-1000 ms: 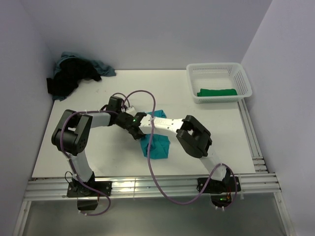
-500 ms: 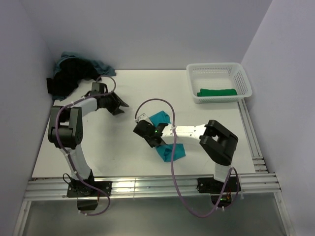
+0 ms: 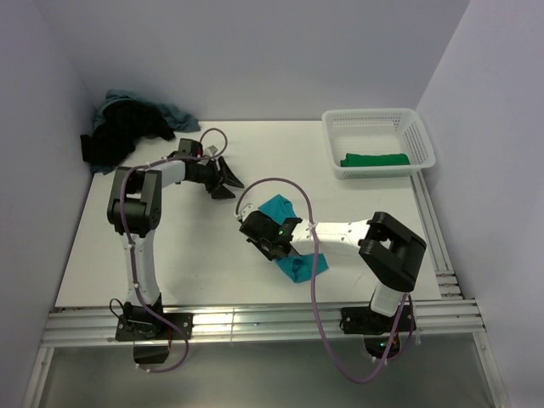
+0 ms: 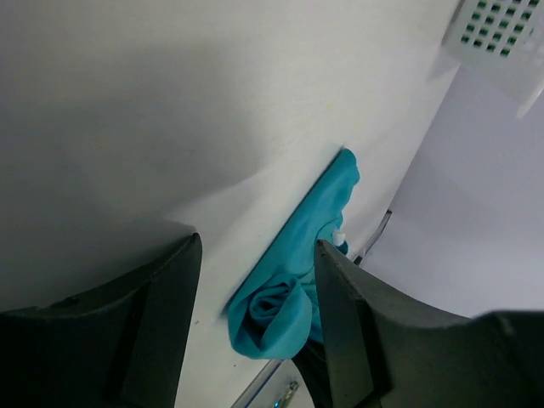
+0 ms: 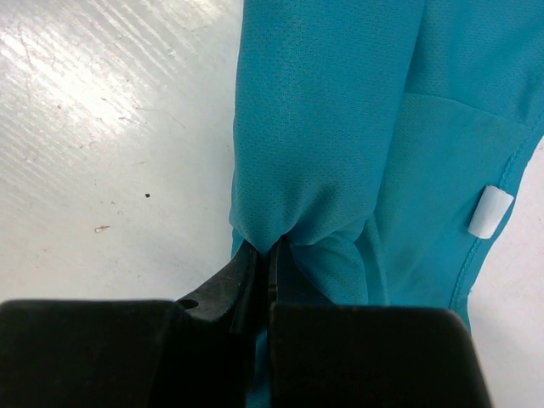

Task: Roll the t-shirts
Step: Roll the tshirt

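The teal t-shirt [image 3: 277,206] lies as a loosely rolled strip running diagonally across the middle of the table. Its rolled end [image 4: 280,308] faces the left wrist camera. My right gripper [image 3: 264,235] is shut on a fold of the teal cloth [image 5: 340,110], pinched at the fingertips [image 5: 270,248]. My left gripper [image 3: 224,181] hovers open to the back left of the shirt, apart from it, with nothing between its fingers [image 4: 170,314]. A green t-shirt [image 3: 375,159] lies folded in the basket. Black and dusty blue t-shirts [image 3: 127,127] are heaped at the back left corner.
The white lattice basket [image 3: 374,115] stands at the back right, its corner [image 4: 501,34] showing in the left wrist view. A white tag [image 5: 491,211] sticks out of the teal shirt. Purple cables loop over both arms. Metal rails run along the near and right table edges.
My left gripper let go of the teal shirt, opened and swung off to the back left. My right gripper kept its hold, and the shirt now lies stretched out diagonally.
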